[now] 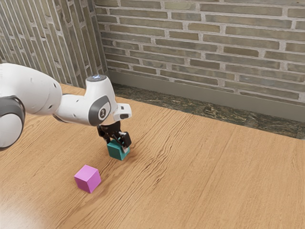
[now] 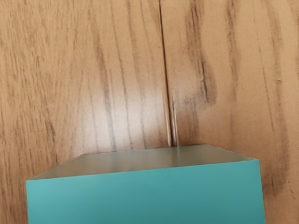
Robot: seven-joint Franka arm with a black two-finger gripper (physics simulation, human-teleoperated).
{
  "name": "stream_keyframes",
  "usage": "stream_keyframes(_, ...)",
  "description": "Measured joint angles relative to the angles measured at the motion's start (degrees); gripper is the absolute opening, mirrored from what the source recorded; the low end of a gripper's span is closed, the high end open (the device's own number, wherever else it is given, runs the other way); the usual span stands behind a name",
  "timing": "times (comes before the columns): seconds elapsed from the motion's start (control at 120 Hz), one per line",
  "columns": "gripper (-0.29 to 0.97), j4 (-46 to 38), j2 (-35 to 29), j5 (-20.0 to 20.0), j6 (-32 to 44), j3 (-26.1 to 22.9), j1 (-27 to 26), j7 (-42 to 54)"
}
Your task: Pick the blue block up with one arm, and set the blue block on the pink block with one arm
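My gripper (image 1: 116,141) sits on top of the teal block (image 1: 117,152) on the table (image 1: 214,181), whether clamped I cannot tell, with the pink block (image 1: 87,178) nearer, left.

Gripper (image 1: 116,140) down at the blue block (image 1: 117,151) (teal tint) on the desk (image 1: 214,181); pink block (image 1: 87,178) nearby, apart, nearer camera.

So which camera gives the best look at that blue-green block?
The exterior view: it shows the blue-green block almost whole, right under the gripper, with the pink block apart from it on the table. The wrist view shows the blue-green block close up, top and one side, cut off by the picture's edge.
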Motion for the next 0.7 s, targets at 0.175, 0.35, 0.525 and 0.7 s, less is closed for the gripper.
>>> stream_keyframes(0.175, 0.66, 0.41, 0.35, -0.36, 0.07, -0.03, -0.03, 0.02)
stream_keyframes(0.35, 0.65, 0.51, 0.66, -0.65, 0.08, -0.06, -0.03, 0.02)
stream_keyframes(0.525, 0.45, 0.52, 0.68, -0.74, 0.06, -0.05, -0.03, -0.02)
stream_keyframes(0.7, 0.37, 0.52, 0.68, -0.46, 0.12, 0.0, 0.04, -0.32)
